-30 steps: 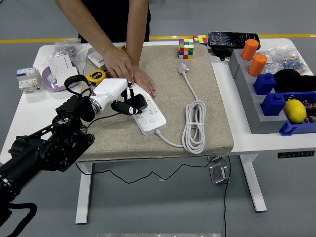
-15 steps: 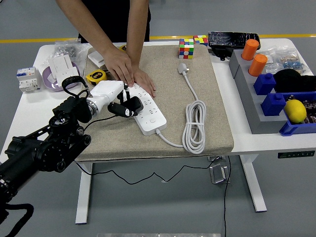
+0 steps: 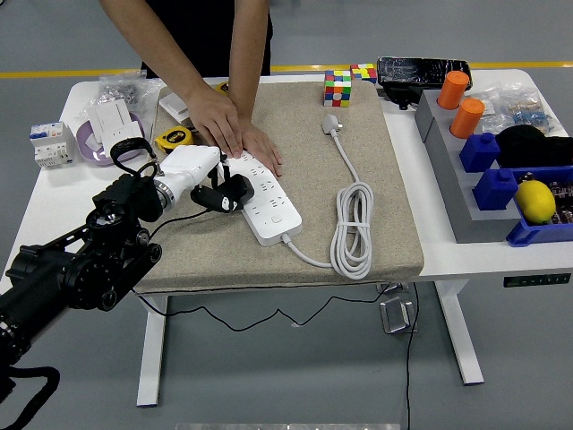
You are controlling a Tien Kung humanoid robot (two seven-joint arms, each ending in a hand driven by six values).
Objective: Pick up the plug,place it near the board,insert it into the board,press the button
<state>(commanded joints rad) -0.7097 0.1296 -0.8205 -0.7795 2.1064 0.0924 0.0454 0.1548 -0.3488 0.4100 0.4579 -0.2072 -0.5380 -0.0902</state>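
Observation:
The white power strip [image 3: 269, 199] lies slanted on the beige mat [image 3: 358, 161]. A person's two hands [image 3: 235, 133] press down on its far end. My left hand [image 3: 222, 192], white with black fingers, is at the strip's left edge. Its fingers are curled on a small black plug [image 3: 236, 189], held just off the strip's side. The strip's own white cord [image 3: 354, 228] lies coiled to its right and ends in a white plug [image 3: 331, 122] near the mat's far edge. The right arm is out of view.
A yellow tape measure [image 3: 173, 138], a purple dish [image 3: 94, 143] and a white breaker [image 3: 47, 143] sit at the left. Two colour cubes [image 3: 338, 88] stand at the back. A grey rack [image 3: 466, 197] with orange and blue parts and a lemon [image 3: 535, 201] is on the right.
My left hand has drawn back to the left, from over the strip's sockets to its left edge, with the black plug. The person's hands have stayed on the strip.

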